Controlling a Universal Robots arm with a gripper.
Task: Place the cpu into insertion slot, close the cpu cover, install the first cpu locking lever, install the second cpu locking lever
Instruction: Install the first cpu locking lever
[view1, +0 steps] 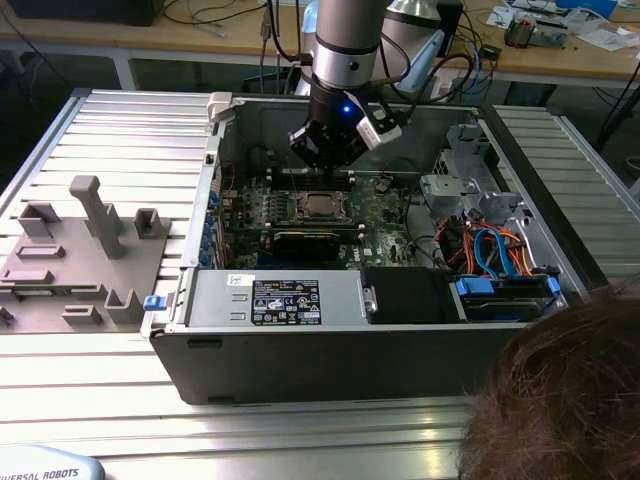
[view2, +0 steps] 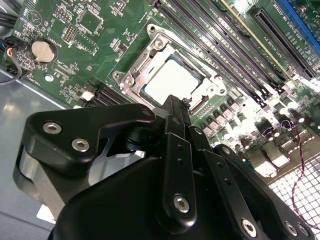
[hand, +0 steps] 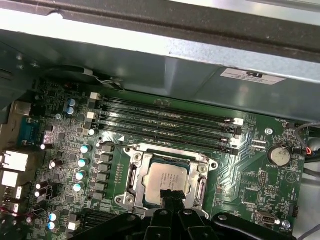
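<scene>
gripper (hand: 171, 196) fingers pressed together, holding nothing | tips at cpu's (hand: 165, 181) edge | cpu cover (hand: 200, 175) down flat around chip | open board (hand: 260, 180) all around

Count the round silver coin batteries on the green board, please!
1. The coin battery sits on the motherboard beside the CPU socket, apart from it. The gripper hides part of the board.

The cpu (hand: 167, 182) is silver-grey, its cpu cover (hand: 134, 177) silvery, the board (hand: 252, 172) green, the gripper (view2: 172, 107) black.
</scene>
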